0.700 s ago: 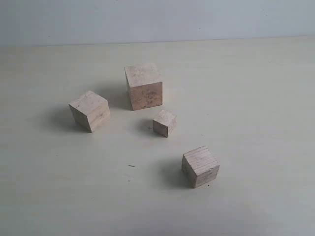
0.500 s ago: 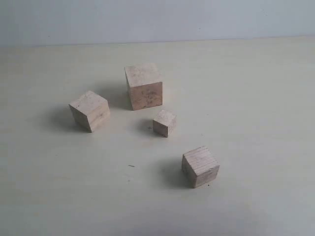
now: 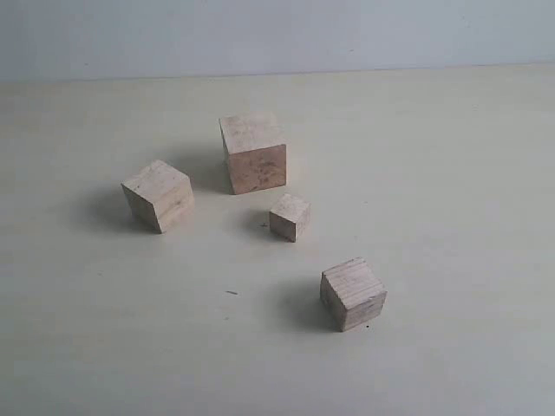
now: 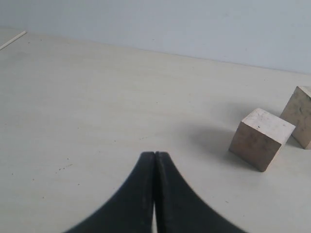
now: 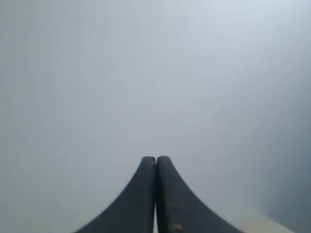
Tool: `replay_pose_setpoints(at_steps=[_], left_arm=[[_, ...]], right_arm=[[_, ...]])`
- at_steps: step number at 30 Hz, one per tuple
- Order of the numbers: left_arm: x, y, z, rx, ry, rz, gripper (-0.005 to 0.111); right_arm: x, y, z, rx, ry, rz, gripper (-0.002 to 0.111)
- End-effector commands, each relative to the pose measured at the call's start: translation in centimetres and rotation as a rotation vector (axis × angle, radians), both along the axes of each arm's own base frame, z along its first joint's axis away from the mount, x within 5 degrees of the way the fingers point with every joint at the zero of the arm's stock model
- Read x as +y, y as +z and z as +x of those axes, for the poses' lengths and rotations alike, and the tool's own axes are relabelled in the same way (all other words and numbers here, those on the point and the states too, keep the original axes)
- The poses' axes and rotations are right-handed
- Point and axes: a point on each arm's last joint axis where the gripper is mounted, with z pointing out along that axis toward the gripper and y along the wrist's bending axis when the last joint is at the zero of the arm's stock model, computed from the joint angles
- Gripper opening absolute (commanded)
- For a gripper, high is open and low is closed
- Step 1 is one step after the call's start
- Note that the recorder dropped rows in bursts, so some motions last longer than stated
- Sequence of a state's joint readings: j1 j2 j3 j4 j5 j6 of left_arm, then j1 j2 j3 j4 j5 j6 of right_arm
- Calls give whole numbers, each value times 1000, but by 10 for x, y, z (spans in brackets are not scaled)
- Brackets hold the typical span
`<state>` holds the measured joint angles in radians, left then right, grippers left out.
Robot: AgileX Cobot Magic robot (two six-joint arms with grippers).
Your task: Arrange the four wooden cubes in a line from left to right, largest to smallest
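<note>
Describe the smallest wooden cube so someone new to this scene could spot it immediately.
On the pale table, find the largest cube, farthest from the exterior camera. The smallest cube sits just nearer and slightly right of it, touching nothing. It is far smaller than any neighbour.

A pale, cream-coloured desk (image 3: 451, 191) with a matt, faintly streaked top fills most of the exterior view. Far back it meets a plain light grey-blue wall (image 3: 277, 35) along a straight, nearly level line. A short dark fleck (image 3: 231, 292) lies on the desk toward the near side; the left wrist view shows a thin pale strip (image 4: 13, 40) lying slantwise close to where desk and wall meet, while the right wrist view is almost all wall, with only a small corner of the desk showing.
</note>
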<state>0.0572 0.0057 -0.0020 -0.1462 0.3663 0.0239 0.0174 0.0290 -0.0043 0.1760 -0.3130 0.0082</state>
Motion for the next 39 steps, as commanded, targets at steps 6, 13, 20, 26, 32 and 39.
replay_pose_setpoints(at_steps=[6,13,20,26,32,39], left_arm=[[0,0,0,-10,4,8,0],[0,0,0,-10,4,8,0],[0,0,0,-10,4,8,0],[0,0,0,-10,4,8,0],[0,0,0,-10,4,8,0],[0,0,0,-10,4,8,0]], right_arm=[[-3,8,-5,-119,-5,66,0],[3,73,-13,-13,67,84,0],[10,150,23,291,120,40,0],[34,192,84,509,293,-97,0],[86,174,161,809,526,-209,0],[124,128,226,957,596,-128,0]])
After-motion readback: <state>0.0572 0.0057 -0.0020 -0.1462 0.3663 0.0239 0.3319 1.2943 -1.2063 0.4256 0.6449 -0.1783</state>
